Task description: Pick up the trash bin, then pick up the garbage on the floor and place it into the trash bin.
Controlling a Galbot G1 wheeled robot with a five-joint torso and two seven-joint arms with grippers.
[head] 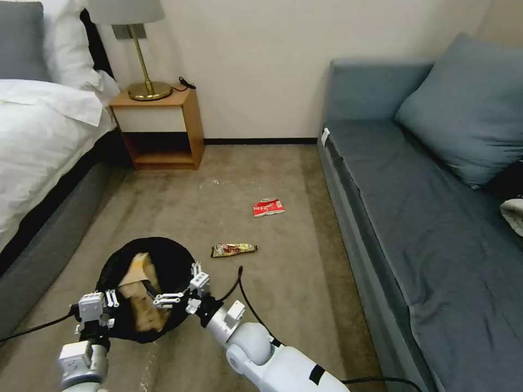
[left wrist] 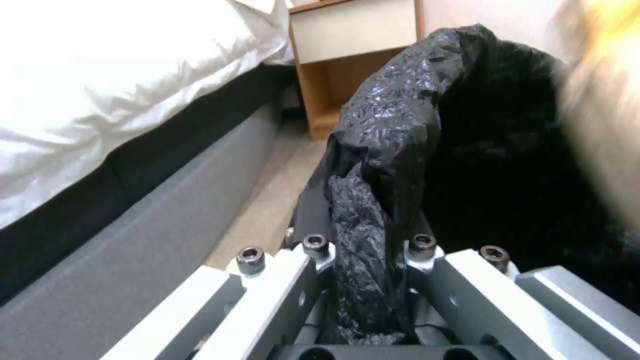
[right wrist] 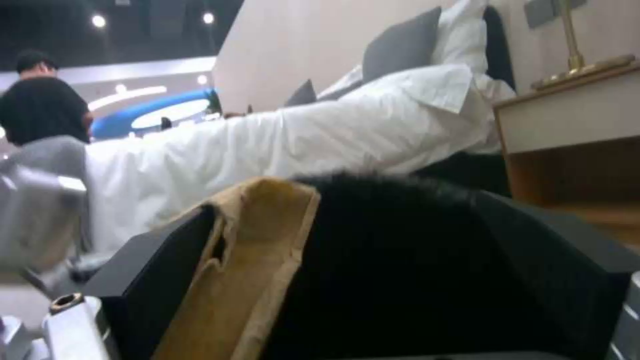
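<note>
The trash bin (head: 174, 256), low and round with a black bag liner, hangs just above the carpet at the lower left. My left gripper (head: 103, 306) is shut on its near rim, with the crinkled bag (left wrist: 373, 165) pinched between the fingers. My right gripper (head: 175, 283) is open over the bin's mouth. Crumpled brown paper (head: 139, 296) is dropping into the bin, still against one black pad (right wrist: 157, 280). On the floor beyond lie a gold-brown snack wrapper (head: 233, 249) and a red-and-white packet (head: 268, 207).
A bed (head: 38, 141) runs along the left and a grey sofa (head: 414, 207) along the right. A wooden nightstand (head: 160, 128) with a brass lamp stands at the far wall. Open carpet (head: 261, 174) lies between them.
</note>
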